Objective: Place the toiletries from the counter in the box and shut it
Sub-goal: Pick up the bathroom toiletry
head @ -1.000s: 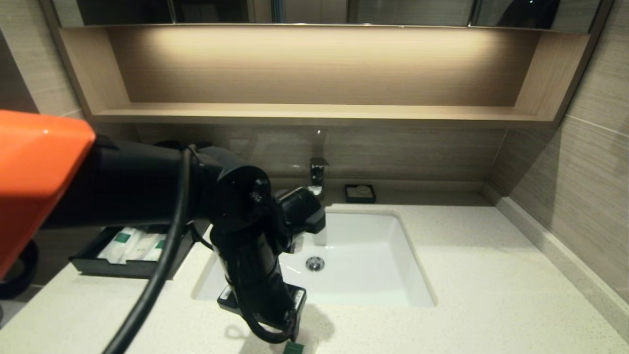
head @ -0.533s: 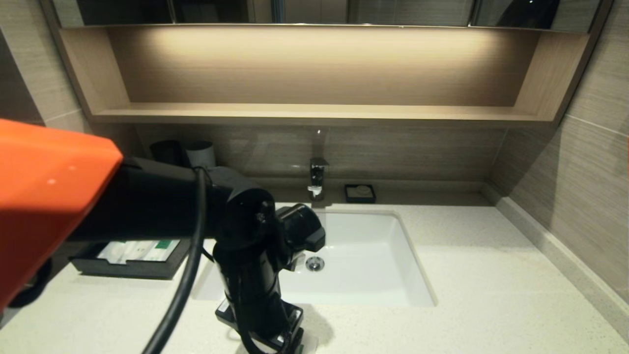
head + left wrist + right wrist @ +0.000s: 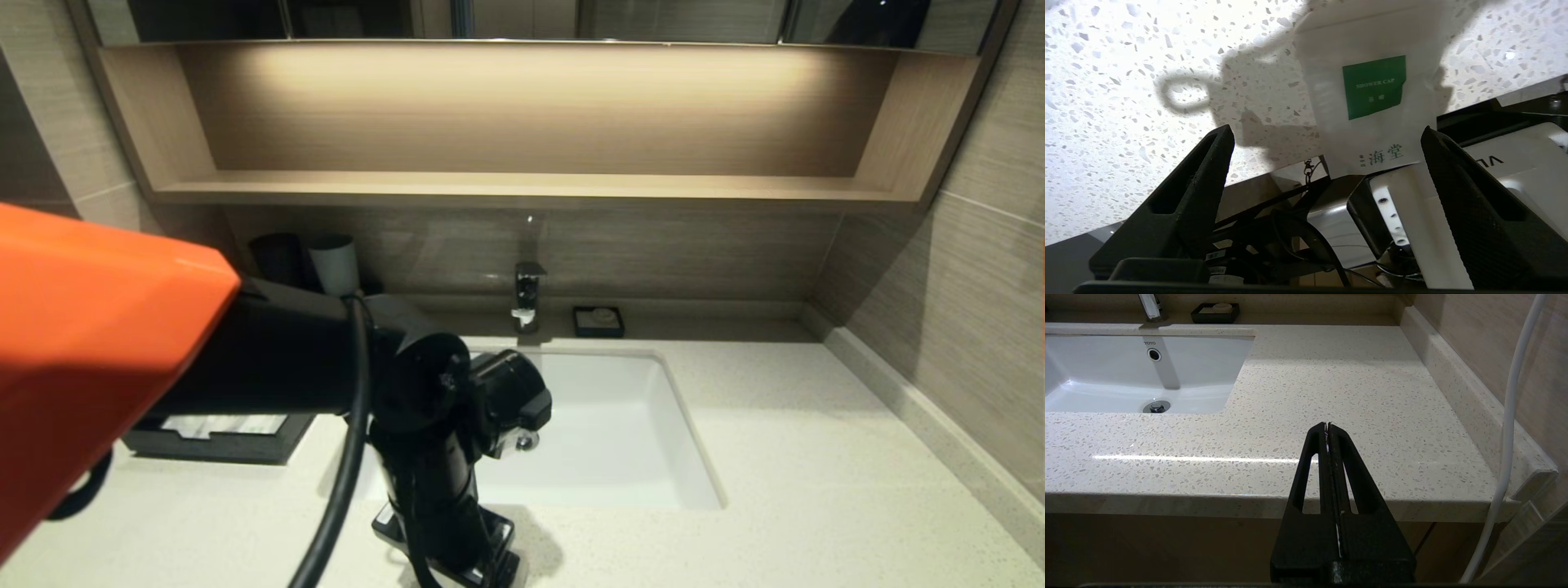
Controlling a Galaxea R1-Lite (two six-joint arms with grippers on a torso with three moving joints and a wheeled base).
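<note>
The left gripper [image 3: 1327, 139] hangs jaws wide apart over a small squarish white plastic-wrapped shower-cap packet [image 3: 1367, 94] lying at the near edge of the cream speckled stone surface [image 3: 1126, 81]. The right gripper [image 3: 1327, 426], jaws together, sits parked above that edge. The low black box [image 3: 220, 437] holds packets left of the white sink [image 3: 612, 425].

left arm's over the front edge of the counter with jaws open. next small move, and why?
Probably lower the left gripper a little and close on the shower cap packet. The packet lies flat on the counter at its front edge, between the wide-open jaws, with nothing held yet. The box at far left has its drawer open, packets already inside. The right gripper is parked, shut.
</note>
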